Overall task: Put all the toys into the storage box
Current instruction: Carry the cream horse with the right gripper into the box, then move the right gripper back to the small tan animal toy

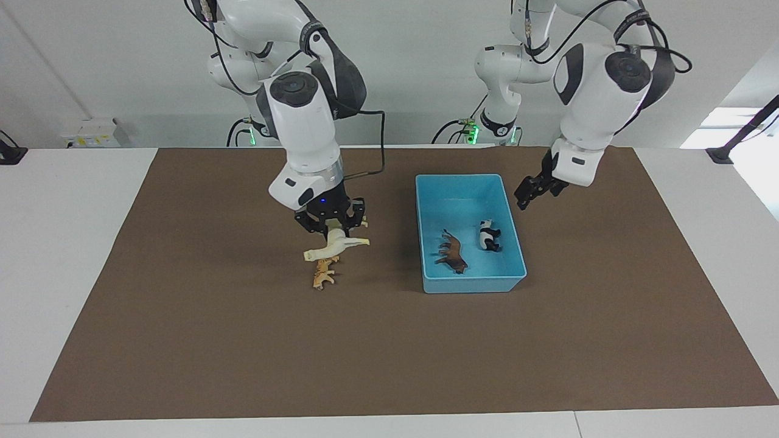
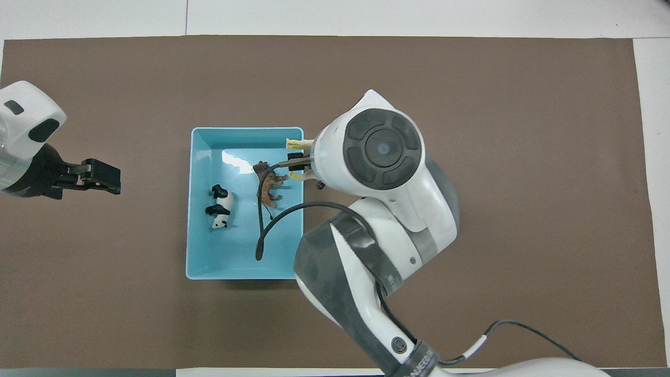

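Halfway: two toys are in the box, one is in the air, one is untouched.

Starting at the right arm's end of the worktop, the right gripper (image 1: 331, 230) is pinching the cream-white plastic horse figurine (image 1: 336, 246) by its body and holds it up by the storage box's right edge. The orange spotted plastic cat figurine (image 1: 324, 274) lies on the brown mat (image 1: 182, 340), not yet picked up. Toward the left arm's end sits the light blue rectangular plastic storage box (image 1: 465, 177). The brown plastic lion figurine (image 1: 451, 255) and the black-and-white plastic panda figurine (image 1: 489, 236) lie apart on its floor. The left gripper (image 1: 528, 196) hangs empty over the mat just outside the box's wall. Whether it is spread or pressed together I cannot tell. By my judgement, the horse's drop and the whole cat pick remain.
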You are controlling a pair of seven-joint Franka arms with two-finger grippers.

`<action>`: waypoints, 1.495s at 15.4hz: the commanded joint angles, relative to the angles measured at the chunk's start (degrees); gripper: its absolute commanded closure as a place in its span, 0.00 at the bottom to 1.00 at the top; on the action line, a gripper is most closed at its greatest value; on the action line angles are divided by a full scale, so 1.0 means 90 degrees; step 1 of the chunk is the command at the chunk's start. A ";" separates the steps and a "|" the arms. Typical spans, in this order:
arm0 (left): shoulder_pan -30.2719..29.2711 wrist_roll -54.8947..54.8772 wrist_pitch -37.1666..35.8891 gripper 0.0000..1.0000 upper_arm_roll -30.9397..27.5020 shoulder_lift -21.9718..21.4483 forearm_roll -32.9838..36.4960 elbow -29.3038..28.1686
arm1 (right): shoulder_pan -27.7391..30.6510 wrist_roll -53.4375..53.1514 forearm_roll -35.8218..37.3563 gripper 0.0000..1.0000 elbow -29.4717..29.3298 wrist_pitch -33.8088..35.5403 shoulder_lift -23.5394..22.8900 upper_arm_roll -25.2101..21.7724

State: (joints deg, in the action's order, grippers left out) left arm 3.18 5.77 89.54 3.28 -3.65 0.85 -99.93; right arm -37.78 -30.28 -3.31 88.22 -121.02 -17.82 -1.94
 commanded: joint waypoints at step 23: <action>0.0320 -0.0603 -0.0730 0.00 -0.0296 0.0454 0.0130 0.0761 | -0.0180 -0.2508 0.0124 0.00 -0.1522 0.1336 -0.1145 -0.0400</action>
State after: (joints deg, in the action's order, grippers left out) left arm 5.70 1.08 84.39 1.07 0.27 1.38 -95.21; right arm -42.94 -58.42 -2.77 72.98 -109.65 -28.53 -6.01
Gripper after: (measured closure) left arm 0.000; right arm 0.000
